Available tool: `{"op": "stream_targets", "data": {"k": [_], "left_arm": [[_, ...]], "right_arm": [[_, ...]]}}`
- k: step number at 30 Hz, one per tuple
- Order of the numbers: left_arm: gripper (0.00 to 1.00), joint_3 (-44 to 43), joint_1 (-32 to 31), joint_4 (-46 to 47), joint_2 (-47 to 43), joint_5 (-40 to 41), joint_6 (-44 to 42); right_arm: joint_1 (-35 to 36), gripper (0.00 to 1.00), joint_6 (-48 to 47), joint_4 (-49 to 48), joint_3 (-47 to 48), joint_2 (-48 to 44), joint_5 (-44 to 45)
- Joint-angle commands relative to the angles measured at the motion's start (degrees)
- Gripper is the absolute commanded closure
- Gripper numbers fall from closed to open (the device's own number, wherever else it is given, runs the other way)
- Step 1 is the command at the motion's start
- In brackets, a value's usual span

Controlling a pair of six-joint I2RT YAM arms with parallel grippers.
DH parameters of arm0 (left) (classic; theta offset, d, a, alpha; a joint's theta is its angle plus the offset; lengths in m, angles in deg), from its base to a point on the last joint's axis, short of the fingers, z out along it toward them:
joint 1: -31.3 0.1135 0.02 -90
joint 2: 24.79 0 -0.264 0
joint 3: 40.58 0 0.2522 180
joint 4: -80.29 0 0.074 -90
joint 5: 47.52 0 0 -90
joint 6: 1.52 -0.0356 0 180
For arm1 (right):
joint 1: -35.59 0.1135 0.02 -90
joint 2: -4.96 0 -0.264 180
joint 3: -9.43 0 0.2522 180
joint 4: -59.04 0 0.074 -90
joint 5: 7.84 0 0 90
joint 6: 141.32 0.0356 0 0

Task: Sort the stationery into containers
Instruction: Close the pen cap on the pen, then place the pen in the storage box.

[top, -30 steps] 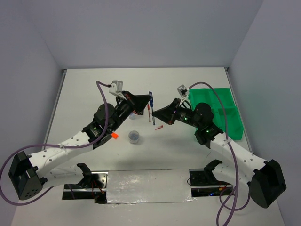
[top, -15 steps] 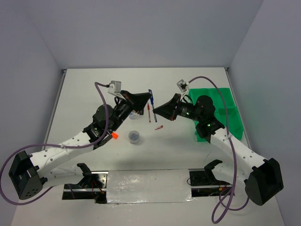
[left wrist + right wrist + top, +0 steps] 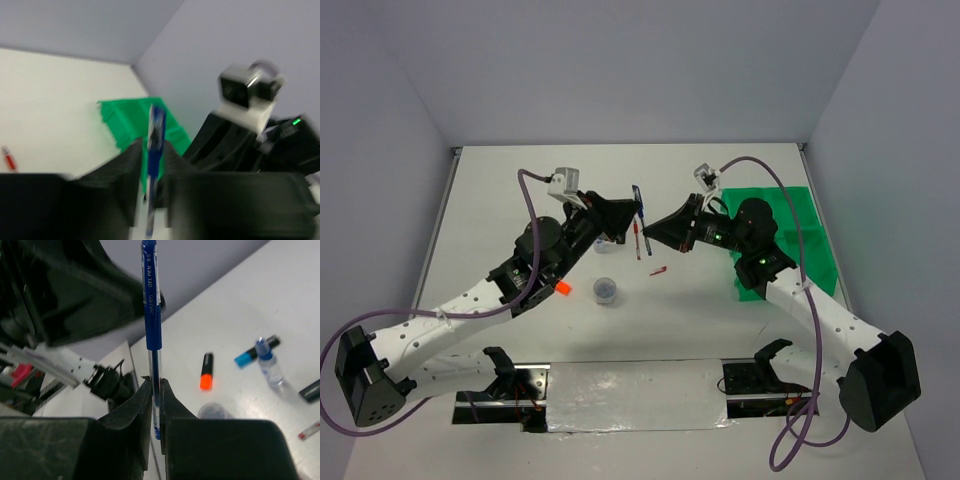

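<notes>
The right tool (image 3: 155, 386) pinches the upright blue pen (image 3: 151, 305). The left tool (image 3: 151, 152) is opening to let go of it. The green tray (image 3: 812, 235) lies at the frame's right, by the right arm.

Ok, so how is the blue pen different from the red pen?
Colour: the blue pen has a blue body, while the red pen is red.
Hold: the blue pen is pinched between the fingers of the right gripper; nothing holds the red pen.
Pose: the blue pen is up in the air, sticking out past the fingers, while the red pen lies flat on the table.
Both are long, thin pens.
</notes>
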Motion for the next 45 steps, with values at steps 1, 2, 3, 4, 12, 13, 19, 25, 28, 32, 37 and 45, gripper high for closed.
{"op": "stream_targets", "data": {"k": [1, 2, 3, 4, 12, 13, 19, 25, 28, 32, 37, 45], "left_arm": [[0.55, -3.3, -2.0, -17.6, 0.1, 0.1, -1.6], [0.34, -5.9, -1.9, -18.4, -0.1, 2.1, -1.7], [0.26, -7.0, -2.0, -19.2, -0.5, 3.3, -1.8], [0.16, -8.3, -2.0, -21.2, -1.2, 4.2, -2.3], [0.01, -17.1, -1.9, -41.7, -7.4, 17.9, -3.9], [0.01, -17.9, -1.9, -45.5, -8.3, 19.8, -3.6], [0.01, -11.7, -1.8, -58.0, -13.6, 24.6, -2.7], [0.01, -7.5, -1.8, -61.2, -13.9, 20.6, -2.5], [0.01, -5.3, -1.7, -61.6, -13.8, 20.1, -2.7], [0.01, -3.3, -1.8, -58.7, -14.4, 16.4, -3.2], [0.01, -2.4, -1.7, -57.1, -14.4, 14.6, -3.6], [0.01, -2.1, -1.8, -55.4, -13.7, 13.0, -4.4]], "right_arm": [[0.0, 1.00, -0.7, -11.8, 3.4, 0.5, 7.3], [0.0, 1.00, -0.5, -11.9, 2.1, 1.1, 7.8], [0.1, 1.00, -0.4, -11.5, 1.8, 1.6, 8.1], [0.1, 1.00, -0.9, -10.9, 1.7, 2.5, 9.3], [-7.1, 1.00, -5.5, 15.0, -1.0, -6.4, 31.1], [-9.3, 1.00, -6.0, 20.1, -1.2, -7.9, 36.6], [-20.5, 1.00, -5.0, 36.5, -8.8, -14.4, 55.3], [-30.9, 1.00, -7.2, 41.0, -10.2, -14.4, 55.7], [-31.4, 1.00, -7.4, 39.8, -12.1, -14.8, 53.1], [-31.3, 1.00, -6.9, 38.4, -13.5, -12.0, 53.3], [-31.3, 1.00, -6.1, 37.2, -14.1, -10.5, 50.4], [-31.3, 0.80, -6.1, 35.0, -14.6, -9.1, 46.2]]}}
